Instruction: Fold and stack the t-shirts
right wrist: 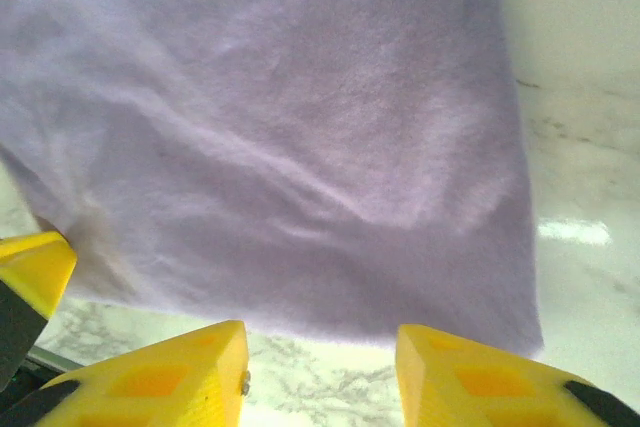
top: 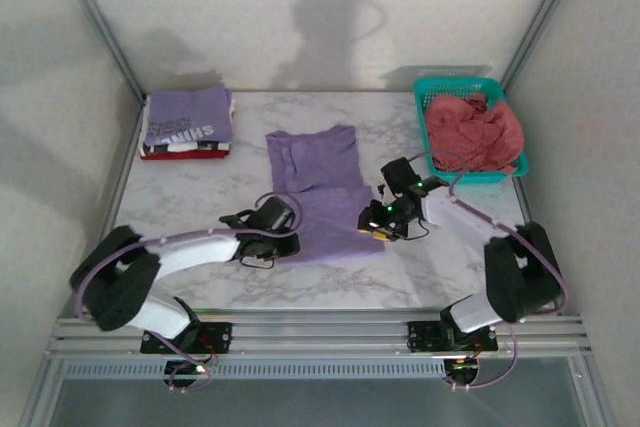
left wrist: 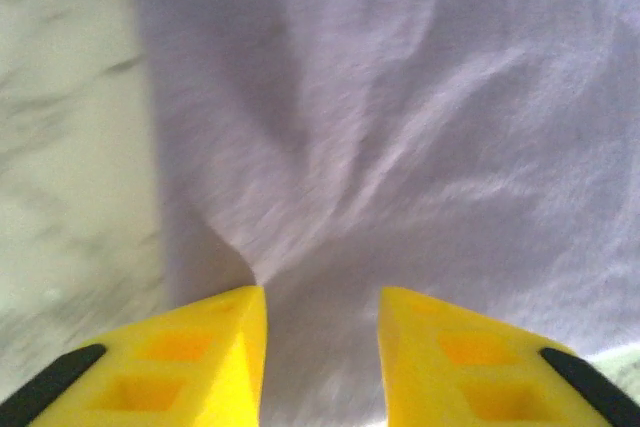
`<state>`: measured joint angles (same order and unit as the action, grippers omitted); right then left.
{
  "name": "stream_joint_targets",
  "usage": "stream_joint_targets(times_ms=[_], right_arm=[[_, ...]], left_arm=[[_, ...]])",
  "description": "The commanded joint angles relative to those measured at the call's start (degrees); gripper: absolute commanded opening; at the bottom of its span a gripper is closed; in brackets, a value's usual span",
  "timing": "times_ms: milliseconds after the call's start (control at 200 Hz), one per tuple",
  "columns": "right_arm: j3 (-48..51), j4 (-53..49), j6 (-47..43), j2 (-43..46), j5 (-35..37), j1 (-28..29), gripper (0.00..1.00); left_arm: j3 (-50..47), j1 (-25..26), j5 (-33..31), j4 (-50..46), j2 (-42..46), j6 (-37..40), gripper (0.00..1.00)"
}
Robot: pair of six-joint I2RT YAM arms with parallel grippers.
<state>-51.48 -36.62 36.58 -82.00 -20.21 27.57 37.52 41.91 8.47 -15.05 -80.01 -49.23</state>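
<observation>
A plain lavender t-shirt (top: pixel 318 192) lies partly folded at the table's middle. My left gripper (top: pixel 293 225) sits at its near left edge. In the left wrist view the left gripper (left wrist: pixel 322 292) is open, its yellow fingers (left wrist: pixel 215 347) apart just over the wrinkled lavender cloth (left wrist: pixel 400 127), gripping nothing. My right gripper (top: pixel 372 225) is at the shirt's near right edge. In the right wrist view the right gripper (right wrist: pixel 322 332) is open over bare marble, with the shirt's hem (right wrist: pixel 300 197) just ahead. Folded t-shirts are stacked (top: pixel 188 122) at the back left, a purple lettered one on top.
A teal mesh basket (top: pixel 440 87) at the back right holds crumpled coral-pink t-shirts (top: pixel 475 132). Grey walls close in the marble table (top: pixel 200 197) on three sides. Both arms' cables loop beside the shirt.
</observation>
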Motion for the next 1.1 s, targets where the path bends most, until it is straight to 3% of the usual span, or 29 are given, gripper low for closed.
stream_joint_targets(times_ms=[0, 290, 666, 936, 1096], right_arm=[[1.5, -5.4, 1.5, 3.4, 3.6, -0.1, 0.47], [4.0, -5.0, 1.7, 2.6, 4.0, -0.1, 0.6], [7.5, -0.1, 1.5, -1.3, 3.6, -0.1, 0.55], [8.1, 1.8, 0.5, -3.9, 4.2, -0.2, 0.49], [8.1, 2.6, 0.1, -4.6, 4.3, -0.3, 0.36]], left_arm=[[-1.9, -0.2, -4.0, -5.9, 6.5, -4.6, 0.36], [-5.3, 0.3, 2.1, -5.6, 9.0, -5.3, 0.44], [-6.8, 2.4, 5.1, 0.1, 6.3, -7.4, 0.42], [-7.2, 3.2, 3.9, 2.1, 4.2, -8.1, 0.25], [-6.6, 3.2, 2.1, 3.2, 3.5, -8.1, 0.12]])
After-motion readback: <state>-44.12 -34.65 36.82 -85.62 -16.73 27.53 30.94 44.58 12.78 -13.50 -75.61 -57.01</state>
